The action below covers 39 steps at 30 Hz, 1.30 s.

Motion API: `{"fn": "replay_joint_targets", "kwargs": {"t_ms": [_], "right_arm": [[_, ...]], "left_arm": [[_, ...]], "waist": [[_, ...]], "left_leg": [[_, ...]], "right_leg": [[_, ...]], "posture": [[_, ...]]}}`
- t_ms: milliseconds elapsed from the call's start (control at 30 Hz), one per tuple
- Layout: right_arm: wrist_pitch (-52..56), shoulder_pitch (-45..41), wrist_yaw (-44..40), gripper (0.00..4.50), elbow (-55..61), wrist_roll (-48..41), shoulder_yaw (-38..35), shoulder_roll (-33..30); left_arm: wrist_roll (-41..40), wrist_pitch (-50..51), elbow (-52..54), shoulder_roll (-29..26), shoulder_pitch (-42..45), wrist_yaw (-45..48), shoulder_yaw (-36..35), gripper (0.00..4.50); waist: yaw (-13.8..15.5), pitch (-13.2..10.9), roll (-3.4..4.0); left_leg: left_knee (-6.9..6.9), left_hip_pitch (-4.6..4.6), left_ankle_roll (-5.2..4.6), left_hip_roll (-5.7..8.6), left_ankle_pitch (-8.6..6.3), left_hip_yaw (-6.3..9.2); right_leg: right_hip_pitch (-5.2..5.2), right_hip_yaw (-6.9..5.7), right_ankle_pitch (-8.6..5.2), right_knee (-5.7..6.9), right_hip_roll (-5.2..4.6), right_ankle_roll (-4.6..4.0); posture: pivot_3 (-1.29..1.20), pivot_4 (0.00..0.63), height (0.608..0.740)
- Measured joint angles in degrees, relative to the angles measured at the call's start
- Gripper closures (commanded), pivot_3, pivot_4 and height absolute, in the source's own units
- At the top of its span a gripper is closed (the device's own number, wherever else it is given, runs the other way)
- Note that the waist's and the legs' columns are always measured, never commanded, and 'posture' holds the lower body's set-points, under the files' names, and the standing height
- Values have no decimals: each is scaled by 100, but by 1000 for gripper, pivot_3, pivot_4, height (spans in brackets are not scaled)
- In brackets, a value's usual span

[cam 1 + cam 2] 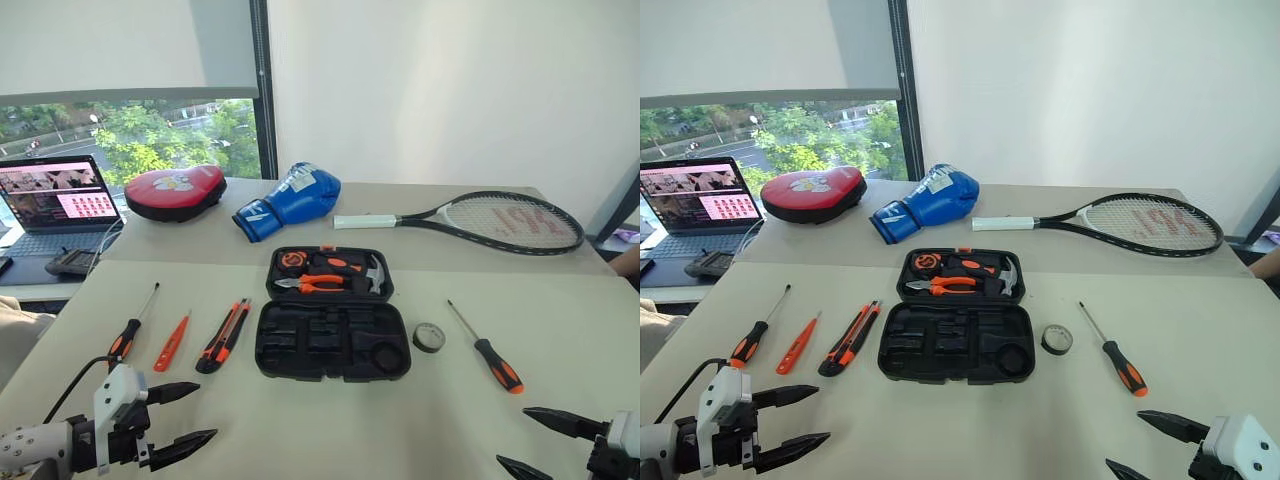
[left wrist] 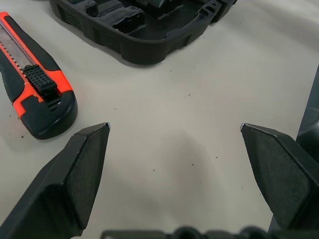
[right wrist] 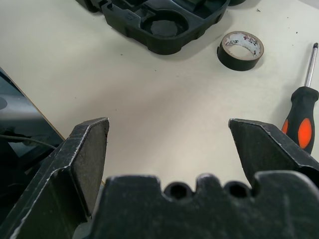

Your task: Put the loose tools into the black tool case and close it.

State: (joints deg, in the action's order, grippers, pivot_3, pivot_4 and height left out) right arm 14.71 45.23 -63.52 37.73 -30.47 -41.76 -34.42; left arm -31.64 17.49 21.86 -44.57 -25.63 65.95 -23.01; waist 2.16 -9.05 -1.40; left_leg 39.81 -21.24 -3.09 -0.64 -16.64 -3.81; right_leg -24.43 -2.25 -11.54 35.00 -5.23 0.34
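- Left gripper [image 1: 182, 415]: fingers spread wide, nothing between them, held low over bare table at the near edge, well short of the case [image 1: 333, 343].
- Right gripper [image 1: 540, 442]: fingers likewise wide apart and empty, at the near edge on the case's right side.
- Case: open and flat at table centre; far half carries the pliers [image 1: 318, 284] and hammer [image 1: 372, 272], near half shows empty recesses.
- Left of the case, nearest first: knife [image 1: 222, 336], just beside the case; slim screwdriver [image 1: 172, 342]; long screwdriver [image 1: 132, 327]. All three lie with the long axis running away from the robot, handles toward it, tips leaning slightly toward the case.
- Right of the case: tape roll [image 1: 429, 337], just beside the near-right corner; second long screwdriver [image 1: 486, 349] beyond it, handle near, shaft pointing away and toward the case.
- Judged: nothing loaded yet. The knife lies ahead of the left gripper, slightly toward the case, and is that arm's closest piece; the roll and right screwdriver fall to the right arm.
- A grip across the knife's handle would call for fingers set crosswise to its long axis.
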Motion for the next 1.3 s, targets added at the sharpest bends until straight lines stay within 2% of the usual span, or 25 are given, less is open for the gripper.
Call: {"fn": "replay_joint_targets", "kwargs": {"t_ms": [67, 200, 300, 367, 433, 533, 633, 733, 1000, 1067, 1100, 1133, 1300], "right_arm": [[-21, -54, 23, 53, 4, -19, 14, 5], [106, -1039, 649, 53, 672, -705, 599, 70], [471, -1786, 1112, 53, 1221, -1516, 931, -390], [708, -2459, 1295, 53, 1370, -1933, 1163, -879], [865, -2864, 1389, 53, 1420, -2226, 1308, -1208], [1011, -3313, 1548, 53, 1454, -2604, 1479, -1467], [1082, -3614, 1672, 53, 1453, -2710, 1667, -1569], [1095, -3559, 1743, 0, 1456, -2708, 1655, -1583], [1094, -3258, 1756, 0, 1498, -2690, 1394, -1621], [1093, -3201, 1755, 0, 1522, -2643, 1394, -1618], [1089, -3159, 1756, 0, 1523, -2608, 1394, -1605], [1089, -3125, 1756, 0, 1522, -2584, 1395, -1588], [1041, -3066, 1739, 0, 1523, -2363, 1407, -1539]], "left_arm": [[-20, 54, 5, 11, 31, -64, -3, 0], [-490, 1034, 95, 433, 918, -1493, -194, 0], [-927, 2005, 121, 507, 1739, -2787, -624, 0], [-856, 2843, -164, 158, 2287, -3670, -805, 0], [-598, 3173, -494, -172, 2583, -4063, -828, 0], [-111, 3403, -1116, -677, 2883, -4319, -700, 0], [309, 3605, -1930, -1138, 3309, -4269, -122, 0], [450, 3927, -2482, -1252, 3656, -4053, 307, 709], [421, 4418, -2745, -1397, 4022, -3365, 673, 3643], [424, 4412, -2794, -1401, 4036, -3239, 662, 4285], [417, 4401, -2864, -1383, 4071, -3161, 630, 4466], [398, 4392, -2926, -1361, 4088, -3108, 573, 4466], [201, 4331, -3140, -1175, 4176, -2824, 319, 2999]], "waist": [[0, 0, 0], [-8, -4, 2], [-6, -9, -4], [-6, -12, -11], [-6, -13, -13], [-10, -16, -18], [18, -17, -18], [25, -16, -23], [-51, -12, -16], [-75, -11, -16], [-77, -10, -13], [-76, -10, -12], [-65, -11, -18]], "left_leg": [[0, 0, 0, 0, 0, 0], [2, 6, 8, -11, 8, 3], [1, 10, 8, -10, 18, 10], [0, 7, 14, -7, 16, 7], [0, 9, 23, -8, 6, 7], [-7, 7, 24, -10, -11, 5], [-6, 0, 17, -8, -20, 1], [0, -10, 8, -7, -29, -2], [-4, 9, 21, -16, -24, -6], [-4, 13, 23, -17, -22, -6], [-3, 15, 23, -16, -22, -6], [-2, 14, 23, -16, -21, -7], [2, 9, 21, -15, -21, -6]], "right_leg": [[0, 0, 0, 0, 0, 0], [7, 4, 8, 6, 1, 8], [10, -3, 30, 12, 14, 39], [7, -9, 30, 10, 67, 33], [7, -9, 38, 9, 80, 4], [2, -11, 38, 6, 82, -26], [-3, -14, 33, 3, 79, -25], [-4, -13, 30, 0, 72, -19], [-3, -9, 28, 13, 30, -23], [-2, -7, 27, 18, 30, -26], [-1, -6, 27, 19, 29, -25], [-1, -7, 27, 20, 29, -25], [-1, -10, 27, 19, 33, -24]], "posture": [[0, 150, 740], [0, 150, 740], [0, 150, 740], [0, 150, 740], [0, 150, 740], [0, 150, 740], [0, 150, 740], [0, 150, 740], [0, 150, 740], [0, 150, 740], [0, 150, 740], [0, 150, 740], [0, 150, 740]]}}
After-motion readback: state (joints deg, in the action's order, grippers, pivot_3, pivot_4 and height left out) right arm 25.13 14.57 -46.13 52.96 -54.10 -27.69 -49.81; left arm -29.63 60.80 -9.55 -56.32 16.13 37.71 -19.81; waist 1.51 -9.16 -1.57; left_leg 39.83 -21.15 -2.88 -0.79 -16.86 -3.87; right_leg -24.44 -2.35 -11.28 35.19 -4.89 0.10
